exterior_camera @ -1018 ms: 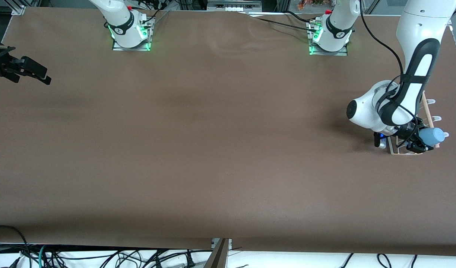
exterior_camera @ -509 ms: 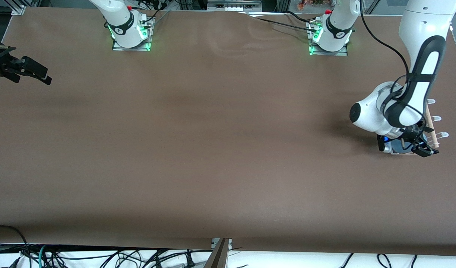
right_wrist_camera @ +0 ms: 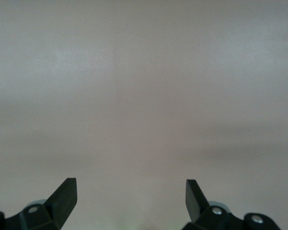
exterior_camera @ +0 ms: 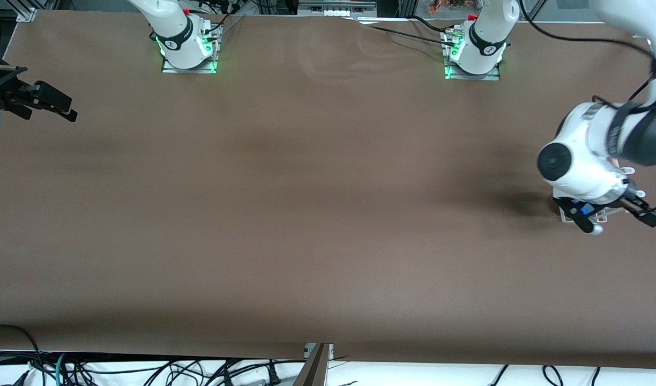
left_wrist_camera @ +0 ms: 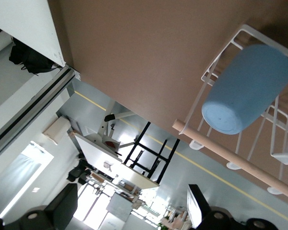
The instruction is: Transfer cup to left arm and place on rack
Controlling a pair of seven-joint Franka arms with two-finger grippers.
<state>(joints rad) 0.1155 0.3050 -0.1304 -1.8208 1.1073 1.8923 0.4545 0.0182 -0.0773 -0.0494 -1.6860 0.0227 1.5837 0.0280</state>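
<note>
Light-blue cup (left_wrist_camera: pixel 246 90) lies on its side in the white wire rack (left_wrist_camera: pixel 216 72), against the wooden dowel rail (left_wrist_camera: pixel 230 155). Left end effector (exterior_camera: pixel 620 214) over the rack, fingers spread, empty. Right end effector (exterior_camera: pixel 44 104) waits at the right arm's bench (exterior_camera: pixel 306 214) end, open. No readable writing.

1. In the front view the left arm (exterior_camera: pixel 585 161) covers nearly all of the rack (exterior_camera: pixel 601 214); only a corner of white wire shows beneath the wrist.
2. The cup (left_wrist_camera: pixel 247 88) is hidden from the front view by that wrist.
3. The left wrist view cuts the rack off at its edge.
4. The right arm leaves the front view at the edge; only its gripper (exterior_camera: pixel 60 107) and base show.
5. Both wrist views crop the fingers (right_wrist_camera: pixel 62 196) to their tips.
</note>
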